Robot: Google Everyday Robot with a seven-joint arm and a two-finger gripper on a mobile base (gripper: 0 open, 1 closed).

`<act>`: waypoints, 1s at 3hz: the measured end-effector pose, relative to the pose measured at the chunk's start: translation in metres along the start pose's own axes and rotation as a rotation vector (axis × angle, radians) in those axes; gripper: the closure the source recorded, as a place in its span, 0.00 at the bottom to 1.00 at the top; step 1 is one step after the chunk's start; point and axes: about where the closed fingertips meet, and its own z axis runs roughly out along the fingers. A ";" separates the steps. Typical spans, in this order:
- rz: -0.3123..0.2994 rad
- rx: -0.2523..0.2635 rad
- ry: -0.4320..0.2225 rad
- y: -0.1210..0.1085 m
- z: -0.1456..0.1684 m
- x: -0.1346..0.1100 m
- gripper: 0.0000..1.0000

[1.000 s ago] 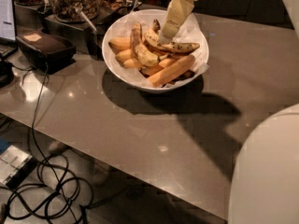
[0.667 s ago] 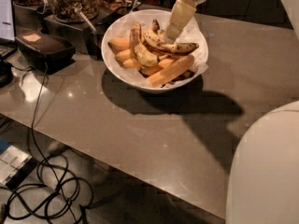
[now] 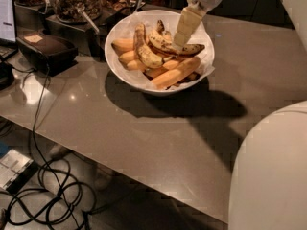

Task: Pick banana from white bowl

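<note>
The white bowl (image 3: pixel 125 66), lined with white paper, stands at the back middle of the grey table. It holds several bananas. The long, slim, brown-spotted banana (image 3: pixel 191 49) lies across the top of the pile on the right side. A shorter, plumper spotted banana (image 3: pixel 144 49) lies to its left, and smooth orange-yellow ones (image 3: pixel 175 72) lie in front. My gripper (image 3: pixel 179 42) reaches down into the bowl from the upper right. Its tip is at the middle of the long spotted banana and hides part of it.
Glass jars of nuts (image 3: pixel 72 1) and a dark tray stand behind the bowl at the left. A black box (image 3: pixel 45 49) and a laptop (image 3: pixel 5 18) sit at the far left. Cables (image 3: pixel 53 186) lie on the floor. My white body (image 3: pixel 273 171) fills the lower right.
My gripper has shifted slightly to the right over the bowl. The bananas and the bowl have not moved.
</note>
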 end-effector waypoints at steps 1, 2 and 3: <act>0.003 0.002 0.028 -0.001 0.008 0.000 0.35; 0.005 0.004 0.053 -0.004 0.015 -0.001 0.41; 0.008 0.007 0.068 -0.007 0.020 -0.001 0.45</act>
